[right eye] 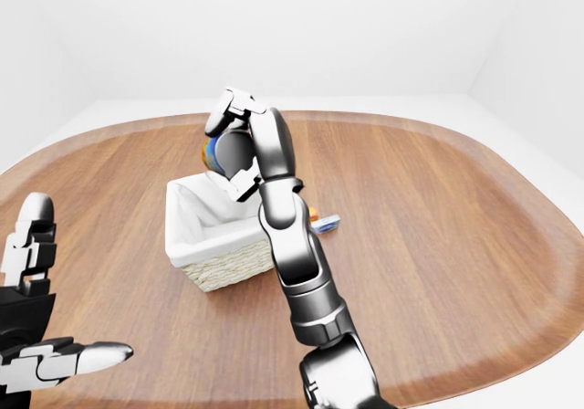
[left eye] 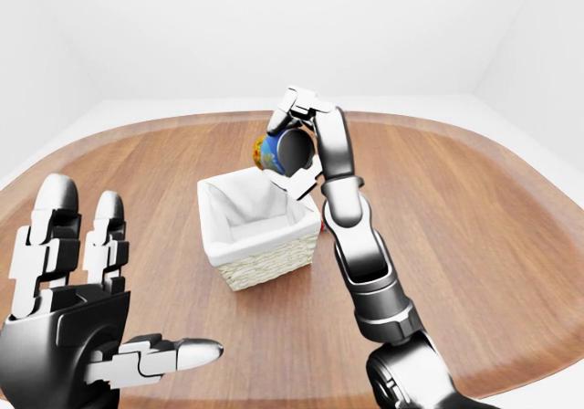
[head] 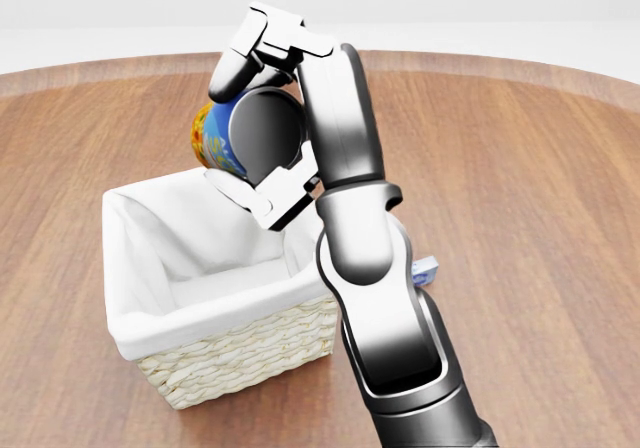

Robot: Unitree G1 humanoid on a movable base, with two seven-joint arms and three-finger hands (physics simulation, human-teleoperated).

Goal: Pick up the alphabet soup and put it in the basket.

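Note:
My right hand (head: pixel 262 118) is shut on the alphabet soup can (head: pixel 215 138), a blue and orange tin held on its side. It hangs just above the top right corner of the basket (head: pixel 215 353), a woven basket with a white cloth lining and nothing visible inside. The can's dark end (head: pixel 268 128) faces the camera. In the left-eye view the can (left eye: pixel 271 152) sits over the basket's far rim (left eye: pixel 239 178). My left hand (left eye: pixel 87 281) is open and empty at the lower left, well apart from the basket.
The basket stands on a large oval wooden table (left eye: pixel 474 245). A small blue and white box (right eye: pixel 326 224) with an orange item beside it lies just right of the basket, partly hidden by my right arm (head: pixel 385 298). White walls surround the table.

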